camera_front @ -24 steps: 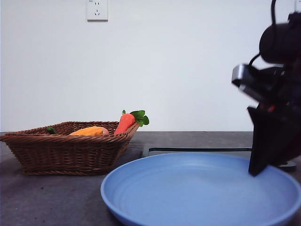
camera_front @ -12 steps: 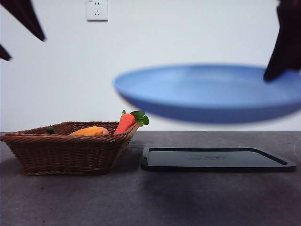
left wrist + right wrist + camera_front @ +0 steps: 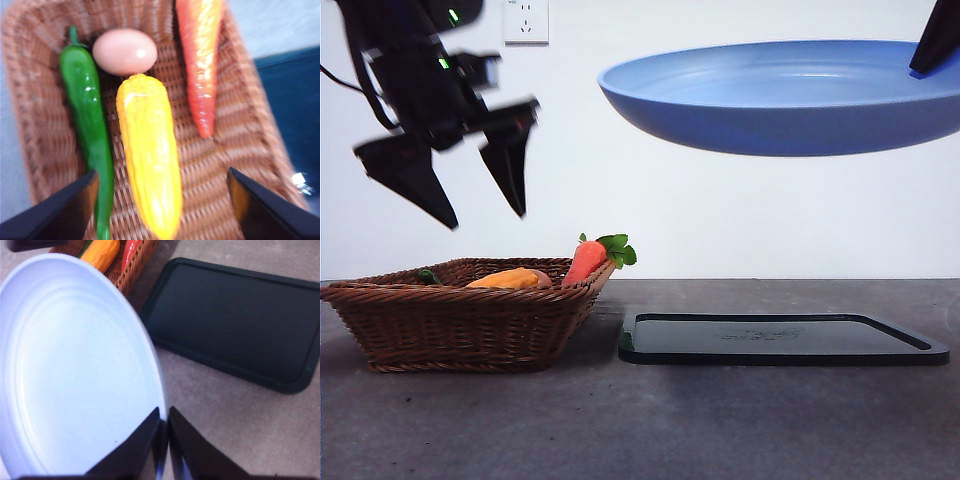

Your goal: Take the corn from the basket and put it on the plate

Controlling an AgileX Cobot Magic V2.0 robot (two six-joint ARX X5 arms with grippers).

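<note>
The corn (image 3: 147, 165) lies in the wicker basket (image 3: 460, 325), a yellow-orange ridged cob between a green pepper and a carrot; the front view shows only its top (image 3: 510, 280). My left gripper (image 3: 485, 218) hangs open above the basket, and in its wrist view the jaws stand wide on either side of the cob, apart from it. My right gripper (image 3: 164, 420) is shut on the rim of the light-blue plate (image 3: 70, 365). It holds the plate (image 3: 790, 100) high in the air, roughly level, above the black tray.
Beside the corn in the basket (image 3: 240, 125) lie a carrot (image 3: 200, 65), a tan-pink egg (image 3: 125, 51) and a green pepper (image 3: 90, 110). A flat black tray (image 3: 780, 340) sits on the table right of the basket. A white wall stands behind.
The right gripper has lifted the plate from the table front to high above the tray. The left gripper has come down from the top left corner to hover over the basket.
</note>
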